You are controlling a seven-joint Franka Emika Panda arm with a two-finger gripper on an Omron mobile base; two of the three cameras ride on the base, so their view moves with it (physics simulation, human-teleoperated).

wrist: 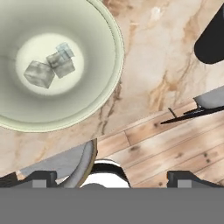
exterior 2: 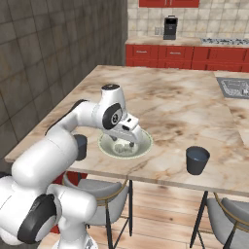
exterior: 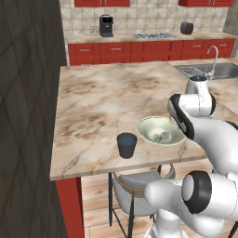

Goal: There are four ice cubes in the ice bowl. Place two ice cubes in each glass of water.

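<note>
While the arm leans over the table (exterior: 102, 100), the marble top carries everything near its front edge. Ice bowl (exterior: 148, 131) sits close to the front edge, roughly mid-way along it in the right base view. One glass of water (exterior: 126, 145) stands just beside the bowl toward the table's wall-side corner, close to the front edge, upright. Second glass of water (exterior 2: 197, 160) stands well apart on the bowl's other side, also close to the front edge, upright. End effector (exterior 2: 125, 141) hangs over the bowl with its jaws spread wide, nothing between them; whether the tips touch the bowl I cannot tell. Ice cubes (wrist: 49, 69) lie bunched at the bowl's bottom in the hand view: three can be made out, two touching or overlapping, one just beside them. A fourth I cannot pick out. Grey chairs (exterior 2: 104, 197) tuck under the front edge.
</note>
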